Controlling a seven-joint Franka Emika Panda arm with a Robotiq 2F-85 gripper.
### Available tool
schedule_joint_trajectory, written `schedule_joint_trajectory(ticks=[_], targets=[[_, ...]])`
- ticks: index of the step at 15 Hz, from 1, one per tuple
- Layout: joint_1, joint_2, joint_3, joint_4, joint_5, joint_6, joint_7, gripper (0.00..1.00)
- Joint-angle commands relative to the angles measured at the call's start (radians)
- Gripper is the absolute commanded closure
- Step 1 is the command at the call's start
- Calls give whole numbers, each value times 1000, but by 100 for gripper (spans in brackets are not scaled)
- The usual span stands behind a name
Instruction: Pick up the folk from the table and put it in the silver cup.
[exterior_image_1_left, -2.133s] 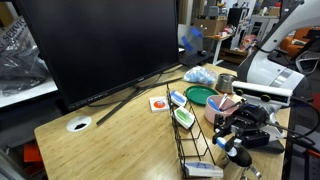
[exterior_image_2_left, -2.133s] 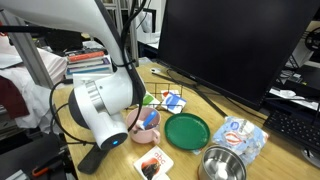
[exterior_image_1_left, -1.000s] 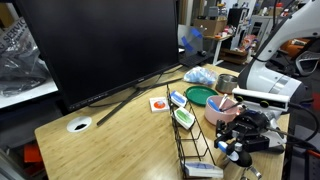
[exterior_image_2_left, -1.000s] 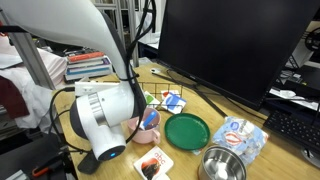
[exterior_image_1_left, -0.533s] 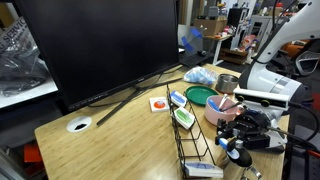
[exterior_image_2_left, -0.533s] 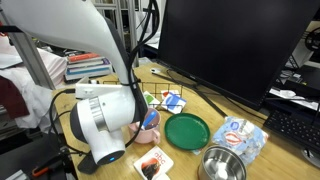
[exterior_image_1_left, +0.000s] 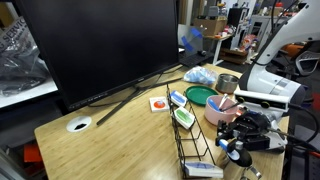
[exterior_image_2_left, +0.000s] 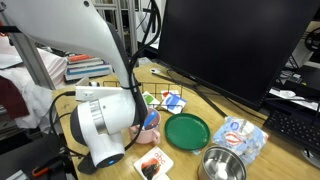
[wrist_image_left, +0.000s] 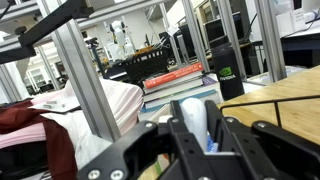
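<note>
In the wrist view the gripper (wrist_image_left: 205, 138) pointed out sideways over the edge of the table (wrist_image_left: 290, 95), its two dark fingers (wrist_image_left: 183, 135) drawn in on a pale, slender piece with a blue spot, most likely the fork (wrist_image_left: 199, 120), though the close blur left its shape unclear. Beyond it stood a stack of books (wrist_image_left: 180, 85) and a heap of red and white cloth (wrist_image_left: 50, 125) among aluminium posts. In both exterior views the white arm (exterior_image_1_left: 268, 78) (exterior_image_2_left: 100, 135) bent low at the crowded end of the table (exterior_image_1_left: 110, 145), where the containers sat together. The pink bowl (exterior_image_1_left: 228, 108) (exterior_image_2_left: 148, 128) lay right under the wrist, half hidden by it, with something blue showing inside. Just beside it lay the flat green plate (exterior_image_1_left: 200, 95) (exterior_image_2_left: 187, 130), and next to that a short round metal tin (exterior_image_1_left: 228, 82) (exterior_image_2_left: 222, 165) with its shiny inside showing. A crinkled plastic bag (exterior_image_1_left: 200, 75) (exterior_image_2_left: 243, 135) with blue print lay near both. A black wire rack (exterior_image_1_left: 195, 140) stood at the table edge with a white and blue packet in its base.
</note>
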Motion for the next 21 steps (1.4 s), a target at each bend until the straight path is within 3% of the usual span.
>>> schedule_joint_trajectory(ticks=[1, 5, 6, 8, 14, 16, 21], targets=[[-15, 9, -9, 0, 13, -23, -23, 93], [-10, 16, -10, 5, 13, -16, -18, 93], [-9, 16, -9, 5, 13, -15, -17, 88], [-8, 16, -9, 6, 13, -13, -15, 46], [-9, 11, -11, 4, 12, -13, -16, 5], [-10, 5, -13, 1, 9, -13, -18, 0], [-1, -57, -19, -24, -8, 9, -32, 0]])
